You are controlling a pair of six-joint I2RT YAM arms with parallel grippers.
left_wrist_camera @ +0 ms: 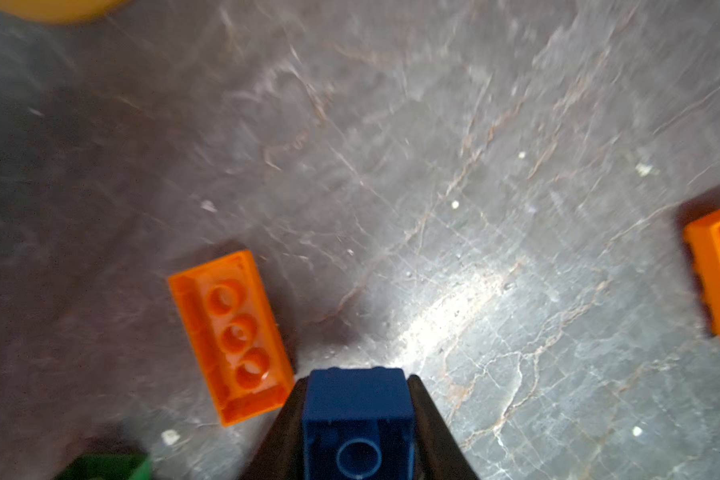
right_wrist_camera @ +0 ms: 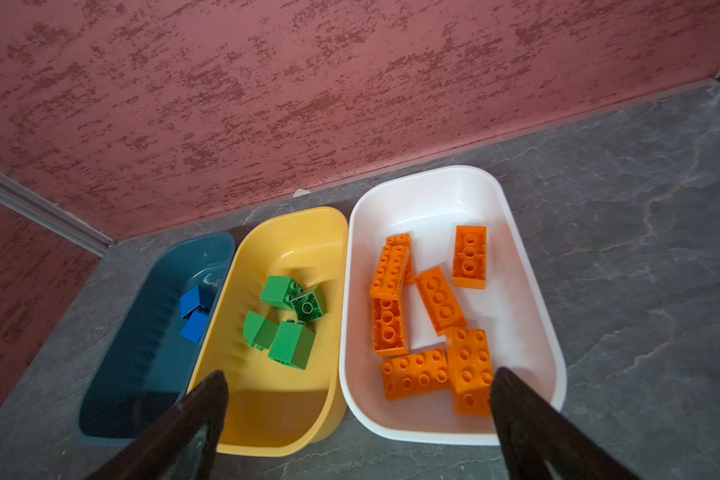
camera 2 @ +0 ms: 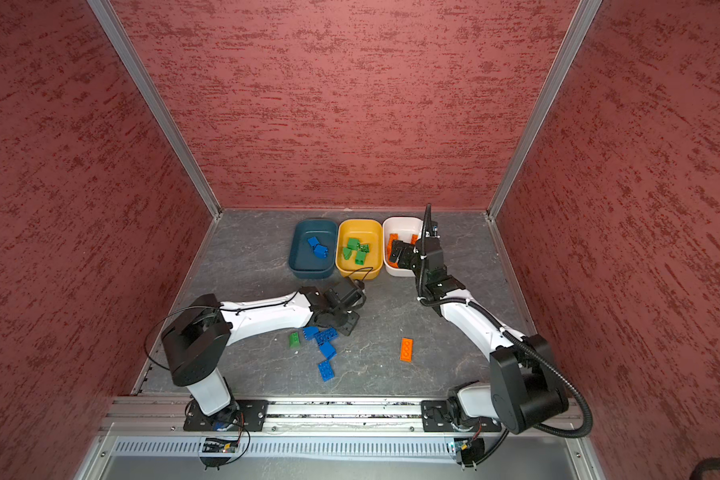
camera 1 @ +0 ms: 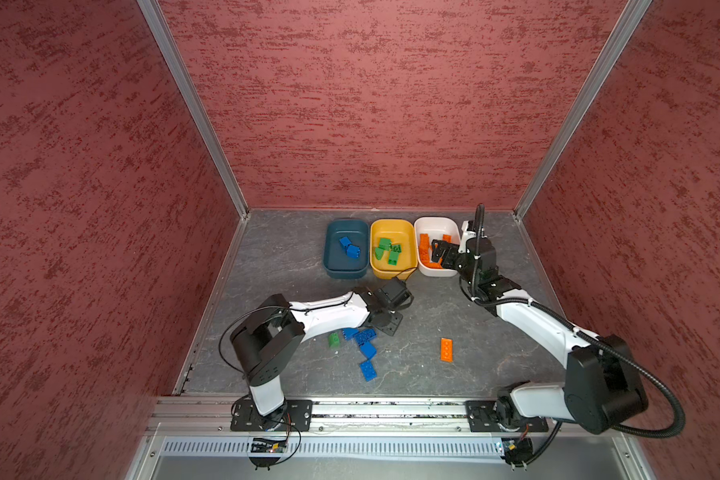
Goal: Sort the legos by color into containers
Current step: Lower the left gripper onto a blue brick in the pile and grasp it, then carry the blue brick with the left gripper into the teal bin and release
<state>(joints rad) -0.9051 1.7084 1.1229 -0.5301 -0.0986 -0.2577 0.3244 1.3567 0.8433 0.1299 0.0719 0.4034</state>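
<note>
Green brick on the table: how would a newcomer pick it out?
On the grey table, find the left arm's white forearm. Beside it lie blue bricks; the green brick sits just left of them, the only green one outside the tubs not hidden under that arm.

top views overlook everything; right wrist faces containers [right_wrist_camera: 283, 249] closely.
</note>
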